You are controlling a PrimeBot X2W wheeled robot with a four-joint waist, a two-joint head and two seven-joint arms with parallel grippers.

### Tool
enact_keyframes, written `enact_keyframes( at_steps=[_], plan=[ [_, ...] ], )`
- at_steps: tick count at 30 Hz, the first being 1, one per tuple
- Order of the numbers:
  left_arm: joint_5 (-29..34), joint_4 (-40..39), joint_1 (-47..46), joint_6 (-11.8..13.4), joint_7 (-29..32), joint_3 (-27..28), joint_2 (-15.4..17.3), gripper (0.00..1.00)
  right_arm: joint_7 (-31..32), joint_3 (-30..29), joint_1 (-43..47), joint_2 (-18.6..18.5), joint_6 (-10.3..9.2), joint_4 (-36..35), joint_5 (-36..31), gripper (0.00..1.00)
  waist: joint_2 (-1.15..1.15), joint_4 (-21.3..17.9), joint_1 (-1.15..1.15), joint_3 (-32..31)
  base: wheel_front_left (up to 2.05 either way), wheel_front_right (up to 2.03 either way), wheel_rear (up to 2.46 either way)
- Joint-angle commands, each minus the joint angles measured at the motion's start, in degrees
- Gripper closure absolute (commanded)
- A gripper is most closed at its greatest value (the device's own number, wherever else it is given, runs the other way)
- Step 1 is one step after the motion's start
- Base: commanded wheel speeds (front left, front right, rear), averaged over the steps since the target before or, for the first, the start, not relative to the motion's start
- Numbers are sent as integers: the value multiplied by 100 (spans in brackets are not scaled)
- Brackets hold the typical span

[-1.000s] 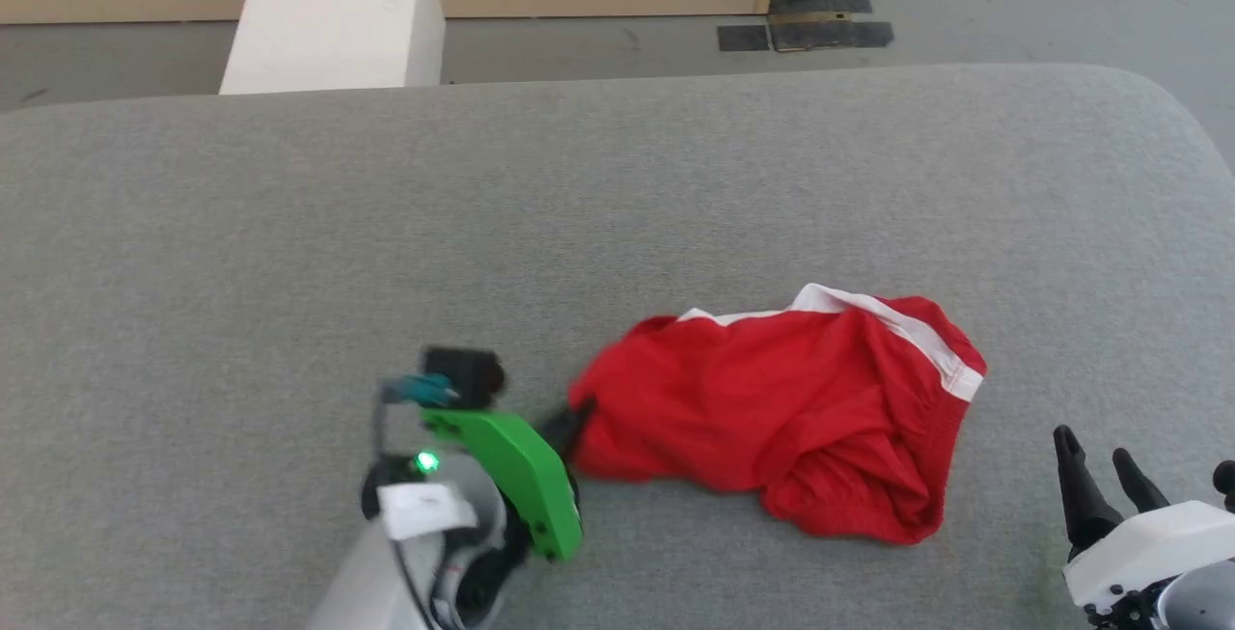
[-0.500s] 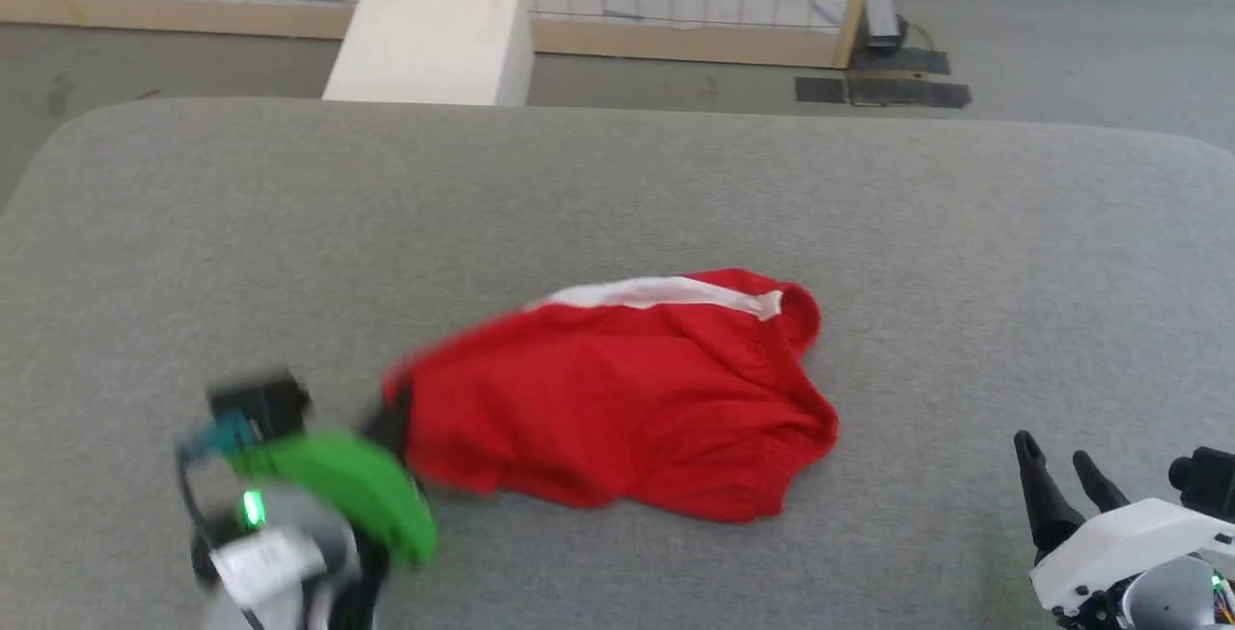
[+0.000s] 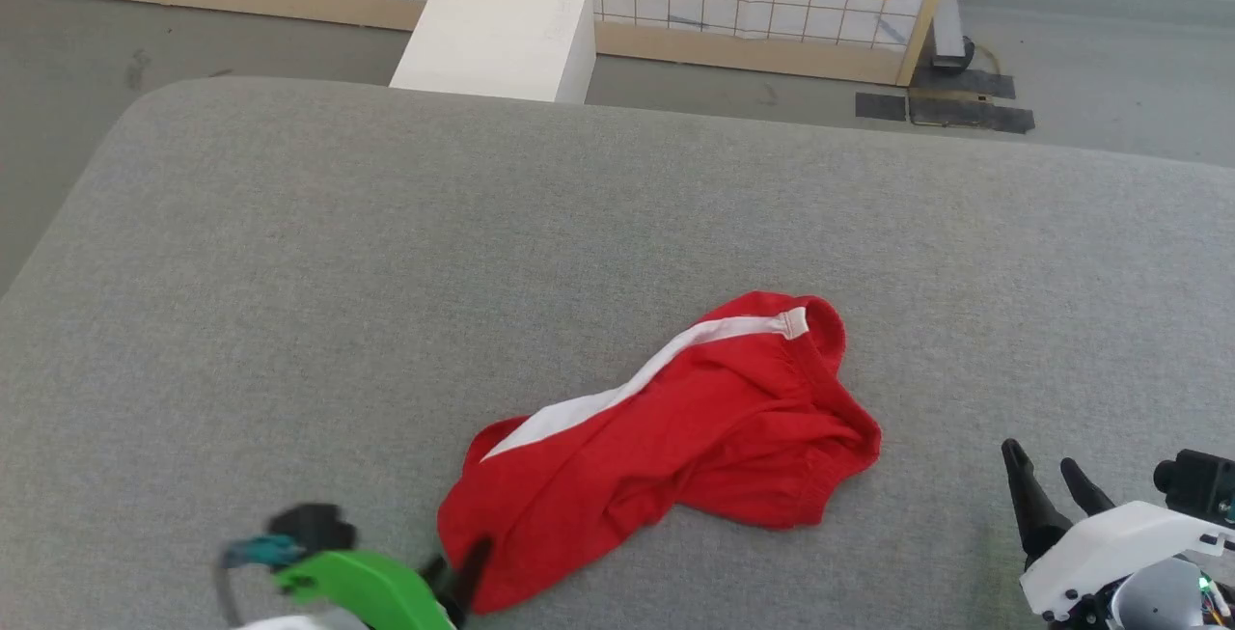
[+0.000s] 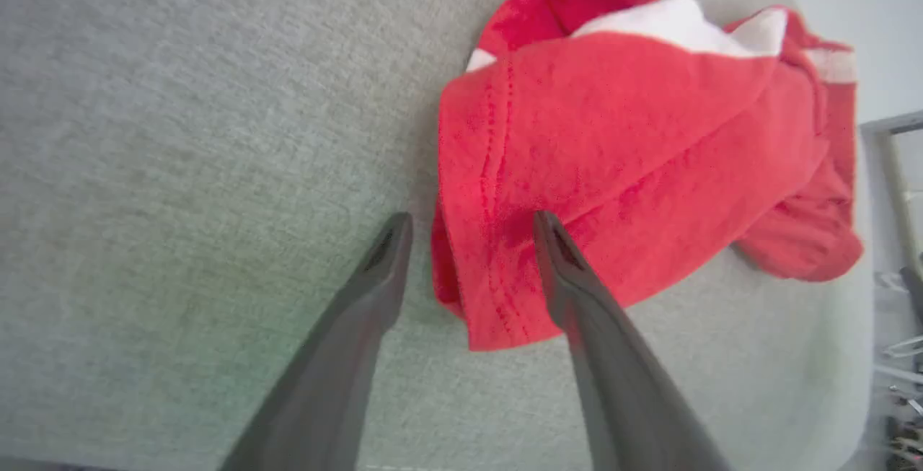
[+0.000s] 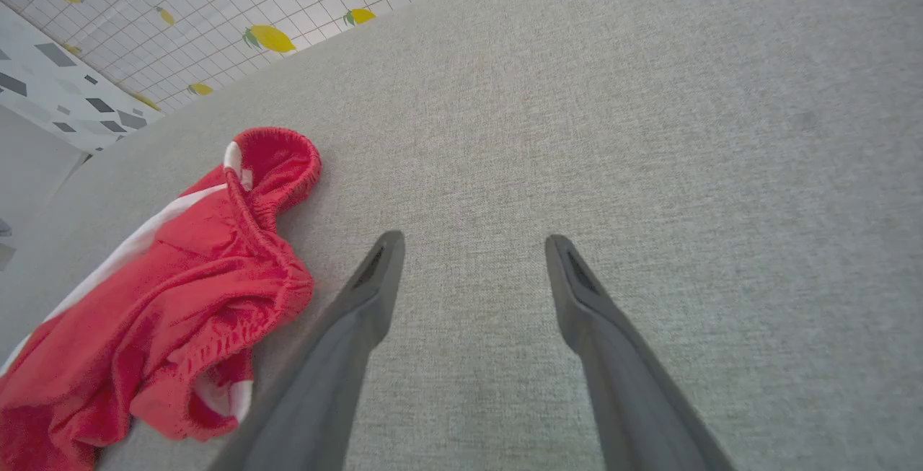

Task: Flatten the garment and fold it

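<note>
head: high, looking down | left wrist: close over garment (image 4: 613,168) (shared by all) | right wrist: low, beside it

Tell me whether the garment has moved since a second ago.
Yes. Judged against the white box, the garment has slid toward the robot's left.

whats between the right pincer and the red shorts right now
Nothing but bare grey padded surface: the head view shows an empty strip between the right pincer and the garment.
</note>
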Motion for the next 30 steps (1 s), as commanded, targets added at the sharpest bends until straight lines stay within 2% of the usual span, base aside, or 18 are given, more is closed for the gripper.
enact_keyframes(
  at_steps=[1, 4, 6, 9, 13, 15, 21, 23, 24, 25, 26, 30],
  plan=[
    [-318, -163, 62, -80, -96, 222, -48, 0, -4, 21, -115, -3, -8, 11, -47, 0, 51, 14, 0, -3, 0, 0, 0],
    [-1008, -544, 39, -271, -397, 753, -167, 0, 19, 149, -158, -3, -8, 2, -92, 0, 51, 7, 0, -3, 0, 0, 0],
    [-900, -729, -6, -415, -828, 1003, -40, 0, 51, 292, -238, -3, -8, -30, -135, 0, 51, -5, 0, 25, 0, 0, 0],
    [-437, -886, -114, -596, -1866, 1270, 40, 0, 183, 650, -457, -3, -8, -67, -215, 0, 51, -28, 0, 77, 0, 0, 0],
    [640, -813, -208, -694, -3145, 1136, 195, 0, 661, 1248, -932, -3, -8, 53, -394, 0, 51, -42, 0, 195, 0, 0, 0],
    [1002, -703, -261, -685, -3561, 1052, 180, 0, 962, 1395, -1203, -3, -8, 207, -597, 0, 51, -27, 0, 247, 0, 0, 0],
    [1439, -269, -476, -701, -3855, 951, 35, 0, 1981, 1686, -1716, -3, -8, 753, -1279, 0, 51, 141, 0, 382, 0, 0, 0],
    [1459, -142, -518, -725, -3874, 970, 8, 0, 2151, 1818, -1766, -3, -8, 810, -1281, 0, 51, 165, 0, 405, 0, 0, 0],
    [1462, -102, -533, -739, -3879, 982, -1, 0, 2211, 1865, -1770, -3, -8, 825, -1249, 14, 51, 166, 0, 410, 0, 0, 0],
    [1457, -50, -544, -752, -3884, 1004, -13, 0, 2237, 1921, -1776, -3, -8, 815, -1218, 76, 51, 162, 0, 413, 0, 0, 0],
    [1457, -15, -551, -761, -3887, 1018, -20, 0, 2207, 1941, -1781, -3, -8, 781, -1184, 100, 51, 155, 0, 414, 0, 0, 0],
    [1481, 42, -558, -803, -3893, 1093, -67, 0, 1907, 1667, -1751, -3, -8, 532, -1027, 100, 51, 80, 0, 334, 0, 0, 0]
  ],
)
